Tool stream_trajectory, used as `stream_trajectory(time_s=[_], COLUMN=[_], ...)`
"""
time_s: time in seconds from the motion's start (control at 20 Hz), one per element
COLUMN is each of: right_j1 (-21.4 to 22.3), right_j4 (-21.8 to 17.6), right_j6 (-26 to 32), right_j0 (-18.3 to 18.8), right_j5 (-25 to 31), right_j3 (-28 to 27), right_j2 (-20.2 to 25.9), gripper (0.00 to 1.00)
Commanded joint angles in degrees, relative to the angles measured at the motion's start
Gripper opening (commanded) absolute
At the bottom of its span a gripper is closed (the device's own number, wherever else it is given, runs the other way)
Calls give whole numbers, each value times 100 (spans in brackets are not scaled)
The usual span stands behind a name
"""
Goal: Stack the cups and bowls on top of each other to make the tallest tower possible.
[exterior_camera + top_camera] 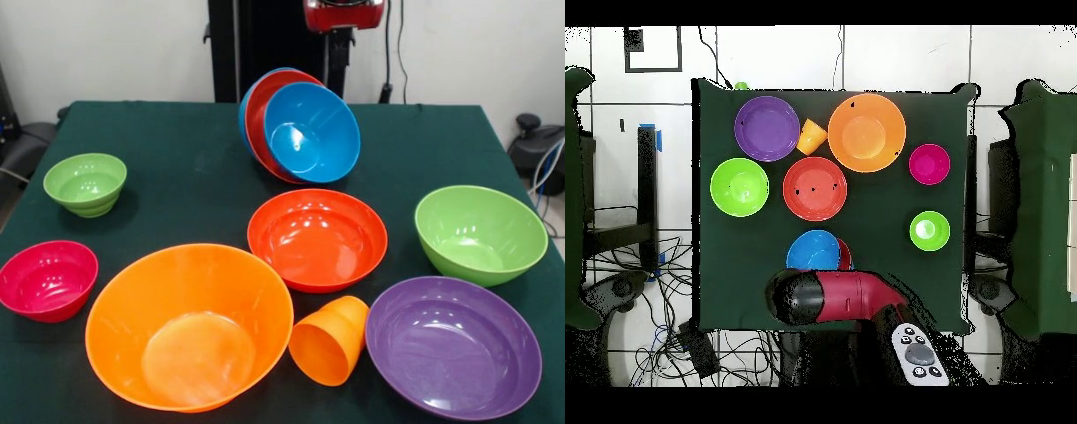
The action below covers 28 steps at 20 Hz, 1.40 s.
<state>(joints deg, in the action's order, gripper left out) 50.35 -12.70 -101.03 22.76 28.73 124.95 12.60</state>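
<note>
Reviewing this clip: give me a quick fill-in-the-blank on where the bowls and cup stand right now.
1. The orange cup lies on its ____.
2. It sits between the large orange bowl and the ____ bowl.
3. The tilted nested pile shows a ____ bowl in front.
4. The number of green bowls is ____.

Missing words: side; purple; blue; two

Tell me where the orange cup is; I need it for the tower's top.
In the front view the orange cup lies tipped on its side near the table's front edge, between the large orange bowl and the purple bowl.
</note>
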Motion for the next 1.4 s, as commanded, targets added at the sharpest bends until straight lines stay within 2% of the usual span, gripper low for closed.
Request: stream_trajectory(time_s=[0.05, 0.75, 0.9, 1.1, 1.4], right_j1=[48, -155, -230, -338, -427], right_j4=[-540, -922, -1091, -1327, -1149], right_j6=[229, 359, 422, 195, 559], right_j0=[74, 388, 397, 366, 655], right_j5=[519, 378, 256, -97, 523], right_j3=[-480, -732, -860, -1092, -1503], right_j2=[32, 204, 248, 116, 426], gripper=[0, 0, 0, 0, 0])
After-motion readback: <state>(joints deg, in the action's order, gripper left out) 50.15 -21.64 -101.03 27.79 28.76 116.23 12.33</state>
